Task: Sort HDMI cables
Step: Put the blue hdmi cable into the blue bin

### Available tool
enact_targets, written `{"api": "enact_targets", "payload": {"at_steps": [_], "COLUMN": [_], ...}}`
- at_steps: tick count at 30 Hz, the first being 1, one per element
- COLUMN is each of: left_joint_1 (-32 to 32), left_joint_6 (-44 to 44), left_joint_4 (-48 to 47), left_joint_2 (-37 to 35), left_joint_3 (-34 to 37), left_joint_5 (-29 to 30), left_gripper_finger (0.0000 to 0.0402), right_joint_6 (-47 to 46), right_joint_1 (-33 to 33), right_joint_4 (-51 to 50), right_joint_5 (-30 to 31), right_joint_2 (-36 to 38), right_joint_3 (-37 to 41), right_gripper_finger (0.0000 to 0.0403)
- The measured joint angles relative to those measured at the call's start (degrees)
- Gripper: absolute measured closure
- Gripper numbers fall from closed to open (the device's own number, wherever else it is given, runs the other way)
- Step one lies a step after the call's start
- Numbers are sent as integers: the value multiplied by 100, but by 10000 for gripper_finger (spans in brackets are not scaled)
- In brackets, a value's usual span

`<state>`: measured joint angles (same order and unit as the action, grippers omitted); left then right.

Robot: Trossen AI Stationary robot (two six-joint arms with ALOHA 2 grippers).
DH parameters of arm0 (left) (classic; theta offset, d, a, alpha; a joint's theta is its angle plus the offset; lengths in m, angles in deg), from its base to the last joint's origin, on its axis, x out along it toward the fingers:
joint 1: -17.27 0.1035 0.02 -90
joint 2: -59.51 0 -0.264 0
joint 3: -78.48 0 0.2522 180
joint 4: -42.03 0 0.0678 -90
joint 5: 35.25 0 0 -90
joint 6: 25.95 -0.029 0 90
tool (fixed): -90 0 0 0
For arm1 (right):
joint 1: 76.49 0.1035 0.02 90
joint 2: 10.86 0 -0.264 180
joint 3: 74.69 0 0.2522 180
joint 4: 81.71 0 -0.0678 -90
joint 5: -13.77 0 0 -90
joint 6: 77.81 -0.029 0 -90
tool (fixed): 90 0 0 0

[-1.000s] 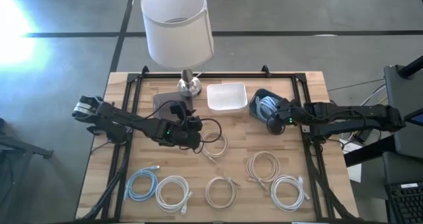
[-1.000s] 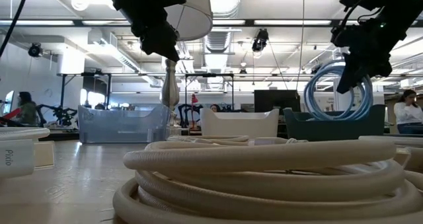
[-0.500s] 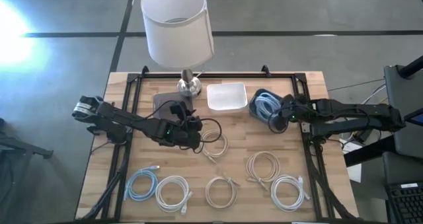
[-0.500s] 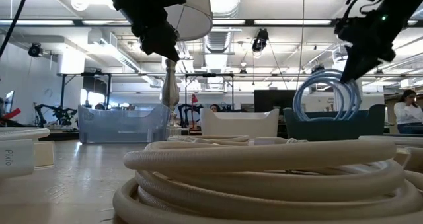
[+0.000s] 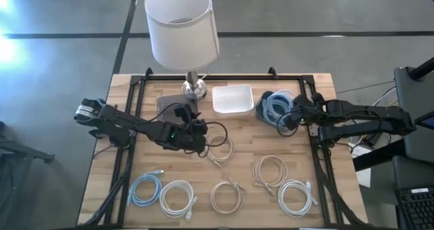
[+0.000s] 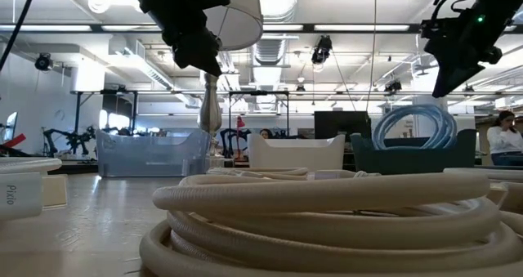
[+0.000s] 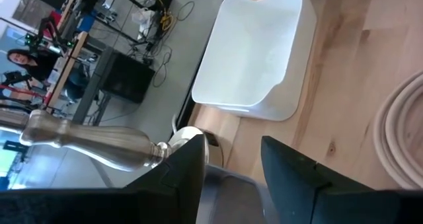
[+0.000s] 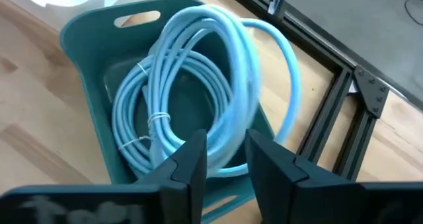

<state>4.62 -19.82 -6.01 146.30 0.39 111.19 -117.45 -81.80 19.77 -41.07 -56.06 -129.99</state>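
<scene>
Blue coils (image 8: 192,112) heaped in teal bin (image 8: 92,59), one loop draped over its rim, at table's back right beside white bin (image 5: 232,99). Right gripper (image 5: 293,119) just above teal bin, fingers parted, grasping nothing. Six more coils on table front: blue (image 5: 146,188), white (image 5: 178,197), tan (image 5: 226,197). Left gripper (image 5: 201,136) hovering near lamp base (image 5: 193,87), fingers released, beside tan coil (image 5: 220,146)
</scene>
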Motion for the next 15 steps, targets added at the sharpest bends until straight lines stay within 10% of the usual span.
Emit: {"api": "enact_targets", "payload": {"at_steps": [7,15], "left_joint_1": [20,50], "left_joint_6": [-127,-449], "left_joint_4": [-48,-398], "left_joint_2": [-4,-4], "left_joint_3": [0,0], "left_joint_5": [-597,-3772], "left_gripper_finger": [248,248], "right_joint_6": [-81,9], "right_joint_1": [3,3], "right_joint_4": [-262,-237], "right_joint_5": [348,386], "right_joint_2": [0,-331], "right_joint_3": [-37,-355], "right_gripper_finger": [305,299]}}
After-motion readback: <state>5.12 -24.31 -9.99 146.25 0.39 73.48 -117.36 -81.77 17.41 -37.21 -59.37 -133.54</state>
